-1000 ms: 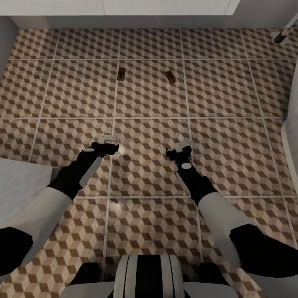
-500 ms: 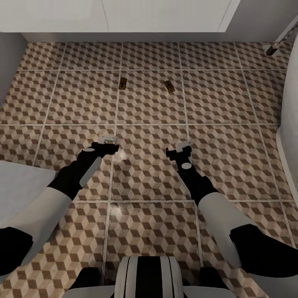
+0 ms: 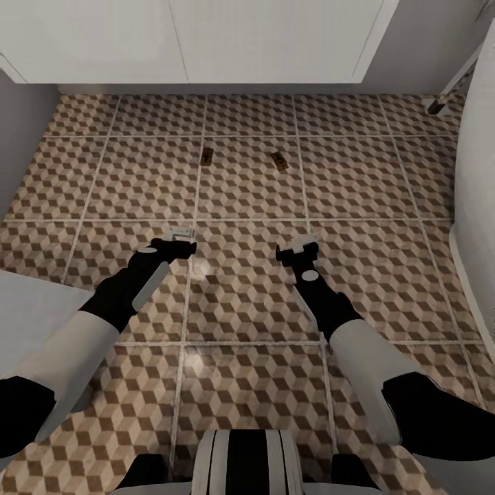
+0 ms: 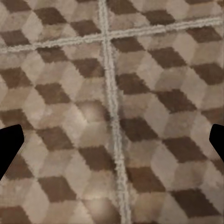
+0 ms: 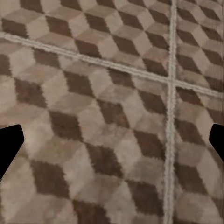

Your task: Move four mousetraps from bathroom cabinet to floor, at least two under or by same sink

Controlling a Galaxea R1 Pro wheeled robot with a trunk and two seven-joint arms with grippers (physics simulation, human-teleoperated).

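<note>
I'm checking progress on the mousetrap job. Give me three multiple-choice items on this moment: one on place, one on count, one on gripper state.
1. Where do the visible mousetraps lie?
A. on the tiled floor
B. in a gripper
C. on the white unit

2. How many mousetraps show in the head view?
A. one
B. two
C. four

3. How are the grippers?
A. both open, empty
B. left holds a trap
C. right holds a trap

A: left mousetrap and right mousetrap rest on the bathroom floor.
B: just those two.
A: left gripper and right gripper show spread fingers with bare tile between.

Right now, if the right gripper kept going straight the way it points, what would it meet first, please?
Most likely the bathroom floor: the right gripper has open, empty jaws and its wrist camera looks onto bare patterned tile and grout. How far off the tile lies is unclear.
</note>
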